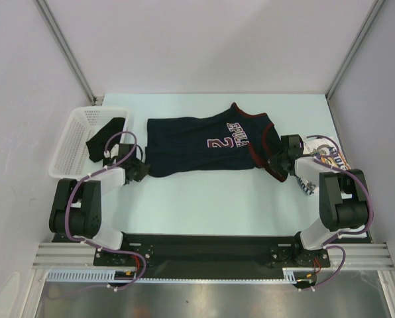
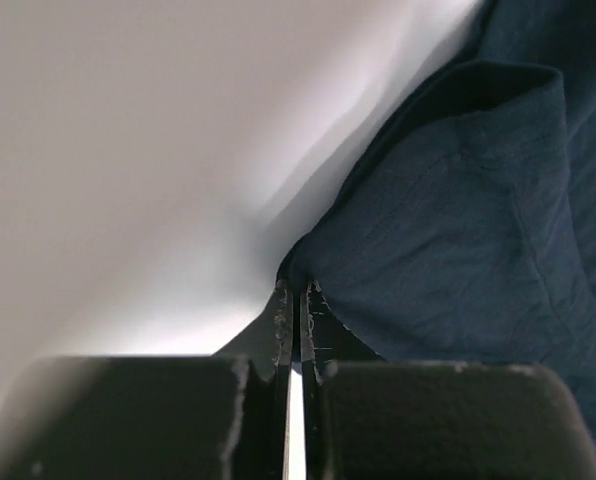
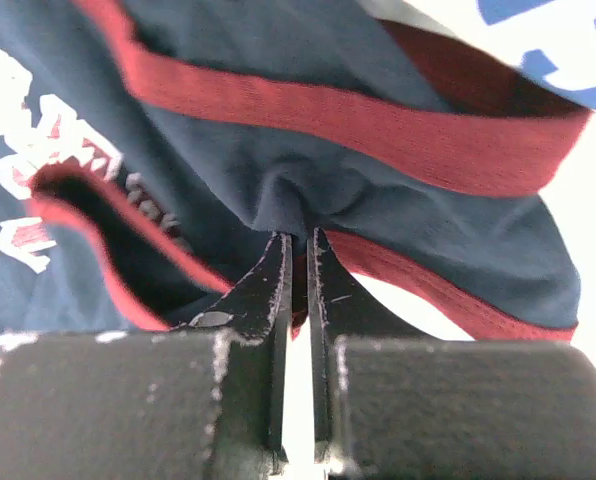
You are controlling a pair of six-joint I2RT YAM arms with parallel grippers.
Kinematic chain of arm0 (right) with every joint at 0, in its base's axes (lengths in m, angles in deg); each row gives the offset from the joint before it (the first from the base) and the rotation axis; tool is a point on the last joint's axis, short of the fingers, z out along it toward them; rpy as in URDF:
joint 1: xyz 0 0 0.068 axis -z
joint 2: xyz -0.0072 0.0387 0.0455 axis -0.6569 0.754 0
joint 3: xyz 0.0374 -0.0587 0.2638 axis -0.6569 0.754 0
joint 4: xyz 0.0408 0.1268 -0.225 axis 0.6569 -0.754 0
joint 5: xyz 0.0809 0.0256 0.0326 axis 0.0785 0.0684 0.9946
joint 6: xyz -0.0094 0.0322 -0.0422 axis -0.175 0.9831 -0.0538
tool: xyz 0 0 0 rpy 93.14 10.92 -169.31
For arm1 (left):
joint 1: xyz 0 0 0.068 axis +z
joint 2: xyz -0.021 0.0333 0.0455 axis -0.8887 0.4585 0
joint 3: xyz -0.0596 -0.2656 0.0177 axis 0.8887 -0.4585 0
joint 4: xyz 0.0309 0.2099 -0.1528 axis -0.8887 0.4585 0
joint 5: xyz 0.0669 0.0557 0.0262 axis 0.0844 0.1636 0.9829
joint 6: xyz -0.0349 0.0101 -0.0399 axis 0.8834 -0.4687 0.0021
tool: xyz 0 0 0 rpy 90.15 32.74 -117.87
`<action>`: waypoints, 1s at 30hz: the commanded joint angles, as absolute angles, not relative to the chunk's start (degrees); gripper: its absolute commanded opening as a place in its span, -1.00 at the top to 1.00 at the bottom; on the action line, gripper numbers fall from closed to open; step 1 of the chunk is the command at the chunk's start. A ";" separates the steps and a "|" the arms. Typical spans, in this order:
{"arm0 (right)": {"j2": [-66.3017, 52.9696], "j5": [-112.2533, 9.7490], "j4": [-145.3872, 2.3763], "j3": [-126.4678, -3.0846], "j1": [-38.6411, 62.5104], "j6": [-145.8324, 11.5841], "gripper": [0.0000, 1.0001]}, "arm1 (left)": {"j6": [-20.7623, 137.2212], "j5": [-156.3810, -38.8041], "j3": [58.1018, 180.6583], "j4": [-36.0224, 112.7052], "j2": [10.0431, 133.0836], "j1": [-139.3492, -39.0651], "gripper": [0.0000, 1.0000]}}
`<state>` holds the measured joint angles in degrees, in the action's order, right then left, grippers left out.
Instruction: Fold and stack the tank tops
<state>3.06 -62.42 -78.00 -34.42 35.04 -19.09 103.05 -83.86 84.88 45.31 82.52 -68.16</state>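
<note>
Navy top (image 1: 191,142), one of at least three, is clamped by left pincer (image 2: 296,292) and right pincer (image 3: 300,240).

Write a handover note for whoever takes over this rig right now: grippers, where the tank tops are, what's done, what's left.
Left gripper: shut on the left edge of the navy tank top.
Right gripper: shut on its red-trimmed right end.
The navy top lies spread out in the middle. The white tank top lies folded at the far right.
Done: both grips are on the navy top.
Left: fold navy, stack it with the white, then do the same with the dark one in the basket.
</note>
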 commanded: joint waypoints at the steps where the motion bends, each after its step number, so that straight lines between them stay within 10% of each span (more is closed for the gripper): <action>1: 0.94 -68.91 -83.55 -35.20 34.03 -21.38 1.00 | 101.85 -82.29 85.01 50.72 82.56 -64.30 0.99; 16: -20.66 -71.90 -95.86 -23.25 33.59 -24.99 0.84 | 100.35 -84.76 80.09 58.28 68.59 -60.86 0.99; 19: -23.40 -71.64 -97.88 -21.58 33.42 -24.98 0.53 | 100.79 -85.99 77.19 59.34 63.50 -60.95 0.89; 21: -25.16 -71.72 -98.94 -21.14 33.42 -25.07 -0.08 | 100.70 -86.25 75.44 60.13 59.28 -60.95 0.59; 24: -28.15 -71.90 -100.70 -20.87 33.15 -25.51 -0.15 | 100.09 -86.26 74.89 63.01 54.27 -61.04 -0.20; 30: -34.30 -67.88 -96.68 -22.45 32.27 -34.00 -0.26 | 97.99 -81.51 78.58 70.24 43.54 -61.92 -0.83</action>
